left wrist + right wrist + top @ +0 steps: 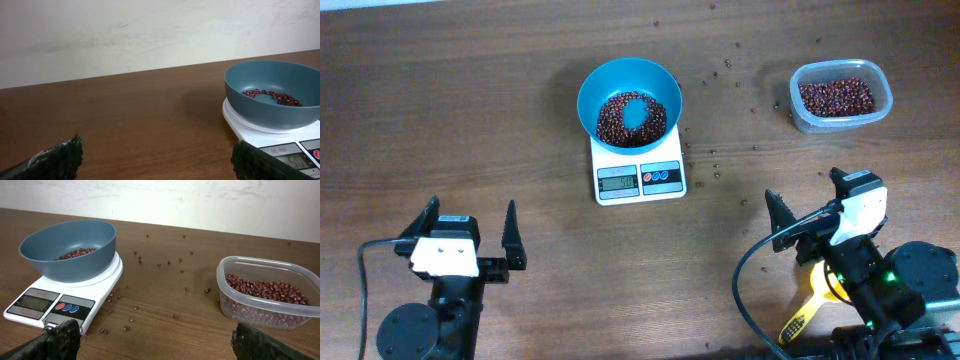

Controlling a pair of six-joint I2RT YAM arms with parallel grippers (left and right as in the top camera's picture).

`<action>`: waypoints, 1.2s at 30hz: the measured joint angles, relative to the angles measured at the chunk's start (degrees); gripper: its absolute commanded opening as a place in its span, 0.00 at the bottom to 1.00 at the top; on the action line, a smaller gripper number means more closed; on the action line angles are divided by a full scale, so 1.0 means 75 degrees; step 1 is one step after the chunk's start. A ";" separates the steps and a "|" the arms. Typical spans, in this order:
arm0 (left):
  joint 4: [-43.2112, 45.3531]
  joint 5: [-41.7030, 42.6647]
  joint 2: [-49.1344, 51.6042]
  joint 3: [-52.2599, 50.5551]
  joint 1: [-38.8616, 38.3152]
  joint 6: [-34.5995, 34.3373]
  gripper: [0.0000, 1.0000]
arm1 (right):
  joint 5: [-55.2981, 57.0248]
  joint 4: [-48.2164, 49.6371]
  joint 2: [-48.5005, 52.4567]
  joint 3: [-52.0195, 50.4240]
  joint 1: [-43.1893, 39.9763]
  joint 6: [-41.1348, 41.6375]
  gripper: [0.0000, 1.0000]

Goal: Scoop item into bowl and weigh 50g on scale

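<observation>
Bowl (pixel 629 100) sat on scale (pixel 640 180), beans (pixel 630 120) inside. Left end effector (pixel 467 227), right end effector (pixel 807 197): both released, empty, well apart from scale. Advice: avoid touching scale, let display (pixel 617 181) settle, then confirm reading.

Teal bowl (pixel 67 260) w/ beans (pixel 75 254) on scale (pixel 100 287), clear tub (pixel 270 261) apart, loose beans btwn

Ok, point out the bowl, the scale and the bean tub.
bowl (pixel 630 75): overhead view, bare inner wall at the far side.
scale (pixel 640 180): overhead view, front panel.
tub (pixel 260 314): right wrist view, near wall.
</observation>
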 measured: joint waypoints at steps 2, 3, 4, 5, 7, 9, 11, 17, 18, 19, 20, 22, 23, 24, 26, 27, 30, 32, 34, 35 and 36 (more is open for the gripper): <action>0.0000 0.0000 0.0000 0.0000 0.0000 0.0000 0.99 | 0.0000 -0.0003 0.0000 0.0000 0.0000 0.0003 0.99; 0.0000 0.0000 0.0000 0.0000 0.0000 0.0000 0.99 | 0.0003 0.0000 0.0000 0.0000 0.0000 0.0000 0.99; 0.0000 0.0000 0.0000 0.0000 0.0000 0.0000 0.99 | 0.0000 0.0000 0.0000 0.0000 0.0000 0.0003 0.99; 0.0000 0.0000 0.0000 0.0000 0.0000 0.0000 0.99 | 0.0000 0.0000 0.0000 0.0000 0.0000 -0.0003 0.99; 0.0000 0.0000 0.0000 0.0000 0.0000 0.0000 0.99 | 0.0000 0.0000 0.0000 0.0000 0.0000 0.0000 0.99; 0.0000 0.0000 0.0000 0.0000 0.0000 0.0000 0.99 | 0.0000 -0.0003 0.0000 0.0000 0.0000 0.0000 0.99; 0.0000 0.0000 0.0000 0.0000 0.0000 0.0000 0.99 | 0.0000 -0.0003 0.0000 0.0000 0.0000 0.0000 0.99; 0.0000 0.0000 0.0000 0.0000 0.0000 0.0000 0.99 | 0.0000 0.0000 0.0000 0.0000 0.0000 -0.0003 0.99; 0.0000 0.0000 0.0000 0.0000 0.0000 0.0000 0.99 | 0.0000 -0.0003 0.0000 0.0000 0.0000 0.0000 0.99; 0.0000 0.0000 0.0000 0.0000 0.0000 0.0000 0.99 | 0.0000 0.0000 0.0000 0.0000 0.0000 -0.0003 0.99; 0.0000 0.0000 0.0000 0.0000 0.0000 0.0000 0.99 | 0.0000 0.0000 0.0000 0.0000 0.0000 0.0000 0.99; 0.0000 0.0000 0.0000 0.0000 0.0000 0.0000 0.99 | 0.0000 0.0000 0.0000 0.0000 0.0000 0.0003 0.99; 0.0000 0.0000 0.0000 0.0000 0.0000 0.0000 0.99 | 0.0000 -0.0003 0.0000 0.0000 0.0000 0.0003 0.99; 0.0000 0.0000 0.0000 0.0000 0.0000 0.0000 0.99 | 0.0000 0.0000 0.0000 0.0000 0.0000 0.0006 0.99; 0.0000 0.0000 0.0000 0.0000 0.0000 0.0000 0.99 | 0.0000 -0.0003 0.0000 0.0000 0.0000 -0.0003 0.99; 0.0000 0.0000 0.0000 0.0000 0.0000 0.0000 0.99 | 0.0000 -0.0003 0.0000 0.0000 0.0000 0.0000 0.99; 0.0000 0.0000 0.0000 0.0000 0.0000 0.0000 0.99 | 0.0000 -0.0003 0.0000 0.0000 0.0000 -0.0003 0.99; 0.0000 0.0000 0.0000 0.0000 0.0000 0.0000 0.99 | 0.0000 -0.0003 0.0000 0.0000 0.0000 0.0000 0.99; 0.0000 0.0000 0.0000 0.0000 0.0000 0.0000 0.99 | 0.0000 0.0000 0.0000 0.0000 0.0000 0.0003 0.99; 0.0000 0.0000 0.0000 0.0000 0.0000 0.0000 0.99 | 0.0000 -0.0003 0.0000 0.0000 0.0000 0.0000 0.99; 0.0000 0.0000 0.0000 0.0000 0.0000 0.0000 0.99 | 0.0003 0.0000 0.0000 0.0000 0.0000 0.0000 0.99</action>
